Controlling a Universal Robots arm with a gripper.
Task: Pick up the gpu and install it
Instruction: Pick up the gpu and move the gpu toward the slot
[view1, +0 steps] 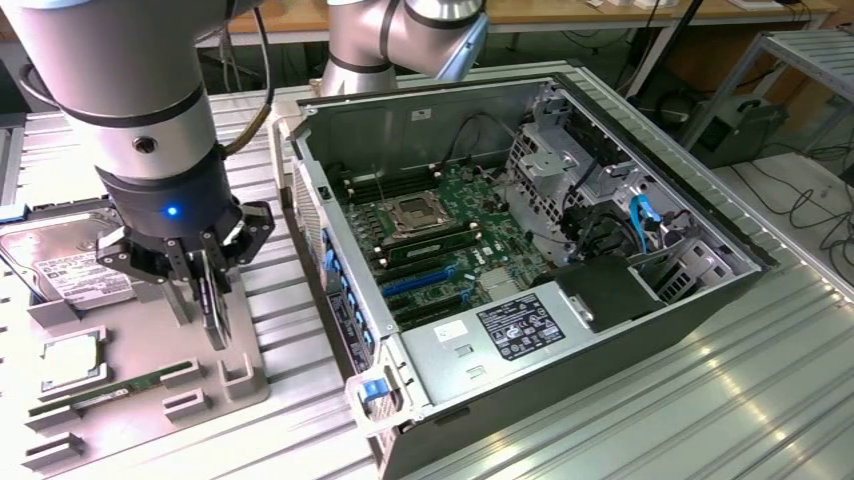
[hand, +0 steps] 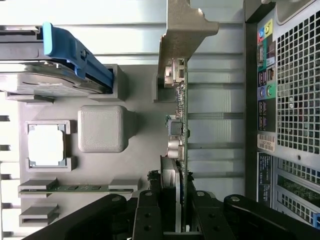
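The open computer case (view1: 534, 400) lies on its side on the slatted metal bench (view1: 694, 400) with its motherboard (view1: 454, 240) facing up. Just beside it, on the exterior view's left, sits a grey parts tray (view1: 140, 335) carrying a hard drive (view1: 60, 265). Over that tray the gpu (view1: 212, 305) stands on edge, with the pincer (view1: 198, 285) clamped tight across its two faces.
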